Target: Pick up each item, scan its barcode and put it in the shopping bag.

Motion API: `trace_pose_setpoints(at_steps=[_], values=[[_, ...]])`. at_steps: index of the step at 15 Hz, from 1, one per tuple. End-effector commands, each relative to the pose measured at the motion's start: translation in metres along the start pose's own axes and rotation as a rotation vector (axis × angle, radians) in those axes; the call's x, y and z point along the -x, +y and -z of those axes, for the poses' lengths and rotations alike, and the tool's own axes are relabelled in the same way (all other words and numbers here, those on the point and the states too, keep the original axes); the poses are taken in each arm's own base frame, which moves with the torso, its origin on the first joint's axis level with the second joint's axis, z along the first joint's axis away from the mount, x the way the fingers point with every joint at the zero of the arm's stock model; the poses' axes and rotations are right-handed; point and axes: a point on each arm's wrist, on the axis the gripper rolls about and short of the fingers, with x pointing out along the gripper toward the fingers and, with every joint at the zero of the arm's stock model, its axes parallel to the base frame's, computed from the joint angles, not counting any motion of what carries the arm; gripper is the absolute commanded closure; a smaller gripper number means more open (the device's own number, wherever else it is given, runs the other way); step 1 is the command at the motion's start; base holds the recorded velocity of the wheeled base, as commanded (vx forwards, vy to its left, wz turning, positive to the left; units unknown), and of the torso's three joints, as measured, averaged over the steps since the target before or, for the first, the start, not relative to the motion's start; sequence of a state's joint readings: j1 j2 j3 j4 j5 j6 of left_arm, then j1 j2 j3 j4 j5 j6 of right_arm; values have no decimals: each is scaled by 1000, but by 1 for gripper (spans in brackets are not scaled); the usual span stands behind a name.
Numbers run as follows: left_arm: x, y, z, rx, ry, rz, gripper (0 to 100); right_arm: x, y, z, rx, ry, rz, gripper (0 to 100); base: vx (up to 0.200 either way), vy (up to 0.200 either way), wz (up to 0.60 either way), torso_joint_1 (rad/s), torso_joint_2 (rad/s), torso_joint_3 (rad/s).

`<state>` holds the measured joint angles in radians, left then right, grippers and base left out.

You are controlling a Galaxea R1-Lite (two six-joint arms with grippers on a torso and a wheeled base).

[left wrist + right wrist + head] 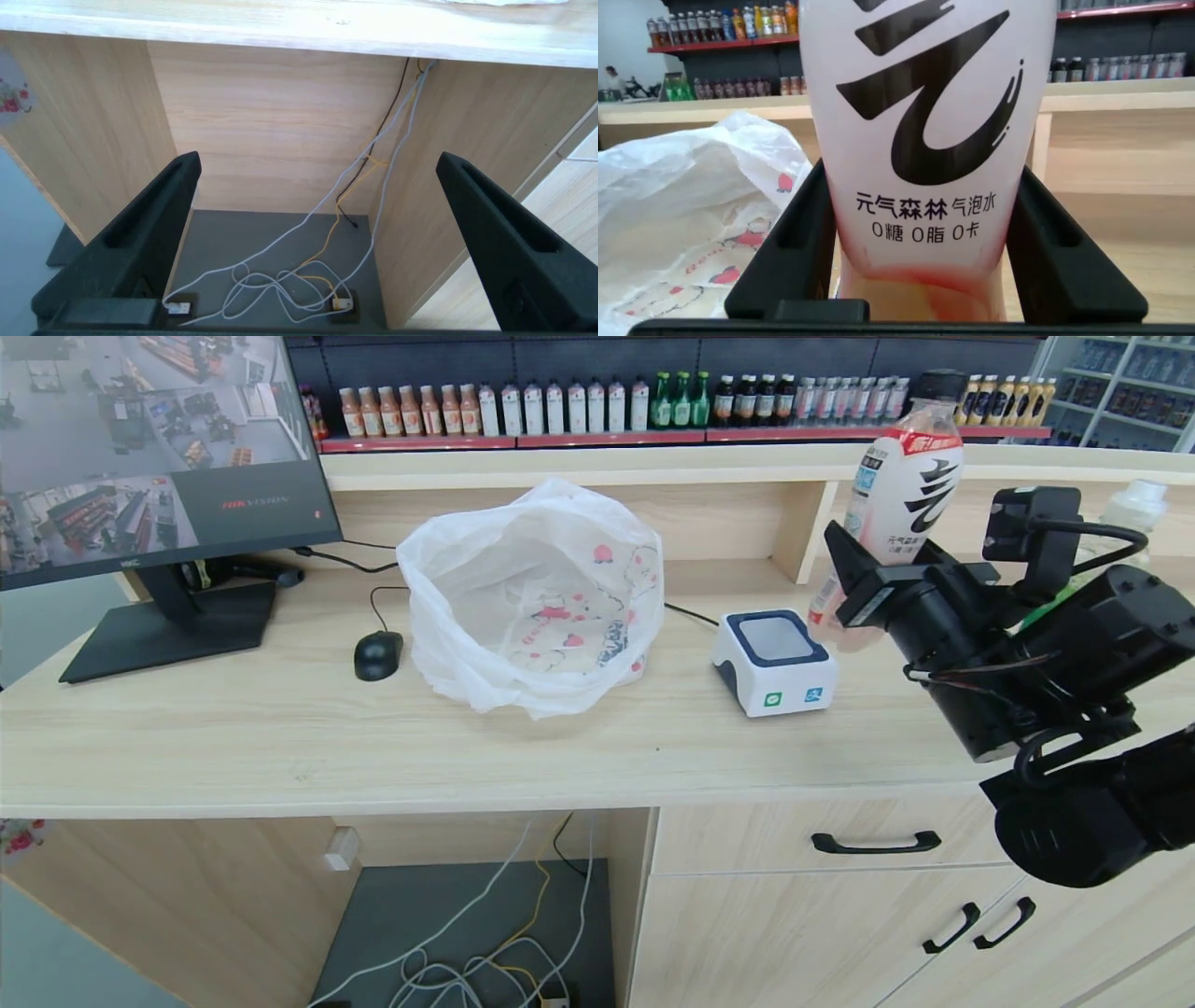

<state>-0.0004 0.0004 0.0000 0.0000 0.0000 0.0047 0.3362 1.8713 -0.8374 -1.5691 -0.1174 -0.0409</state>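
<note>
A tall white-and-pink drink bottle [904,495] with a black cap is held upright above the counter, just right of the white barcode scanner [773,662]. My right gripper [864,583] is shut on the bottle's lower half; in the right wrist view the bottle [929,140] stands between the black fingers [789,252]. The white plastic shopping bag [537,597] stands open on the counter left of the scanner. My left gripper [318,243] is open in front of the counter edge, facing the recess with cables.
A monitor [154,457] on a black stand and a black mouse [377,655] sit at the counter's left. A clear bottle [1134,509] stands far right. A raised shelf runs behind the bag. Drawers [873,843] lie under the counter at right.
</note>
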Motion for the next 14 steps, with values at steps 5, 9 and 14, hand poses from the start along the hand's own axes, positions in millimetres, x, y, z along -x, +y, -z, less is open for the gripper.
trace_pose_setpoints(at_steps=[5,9,14], values=[[0,0,0,0,0,0,0,-12,18,4,-57,-29,-39,100,0,200,0,-2,5,1],[0,0,0,0,0,0,0,-13,32,4,-82,-35,-71,100,0,200,0,-1,-4,4],[0,0,0,2,0,0,0,-11,36,3,-94,-34,-83,100,0,200,0,5,4,4]])
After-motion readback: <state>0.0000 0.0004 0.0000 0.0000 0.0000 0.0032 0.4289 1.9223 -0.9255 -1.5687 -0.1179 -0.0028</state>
